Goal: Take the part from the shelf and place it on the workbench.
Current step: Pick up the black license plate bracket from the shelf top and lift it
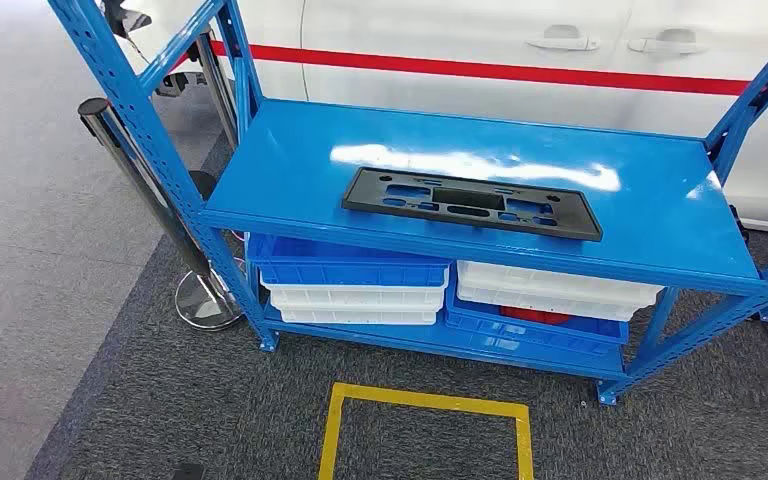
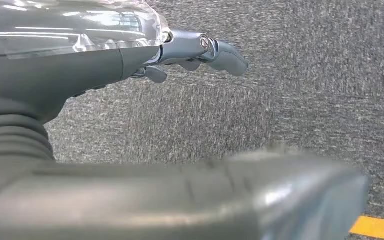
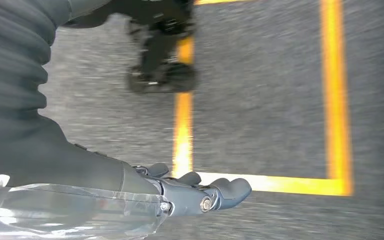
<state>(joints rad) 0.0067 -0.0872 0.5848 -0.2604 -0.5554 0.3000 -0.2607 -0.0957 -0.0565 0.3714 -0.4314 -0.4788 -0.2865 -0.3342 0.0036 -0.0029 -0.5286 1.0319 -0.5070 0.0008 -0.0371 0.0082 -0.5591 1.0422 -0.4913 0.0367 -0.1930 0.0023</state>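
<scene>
Hanging over grey carpet, the left hand holds nothing, its fingers stretched out and apart from the thick thumb. The right hand is likewise empty, fingers extended over a yellow floor marking. Seen from the head, the black plastic part lies flat at the centre of the blue shelf top. Blue and white bins are stacked below at 6 o'clock. A white vehicle stands at 12 o'clock, a chrome stanchion at 9 o'clock.
</scene>
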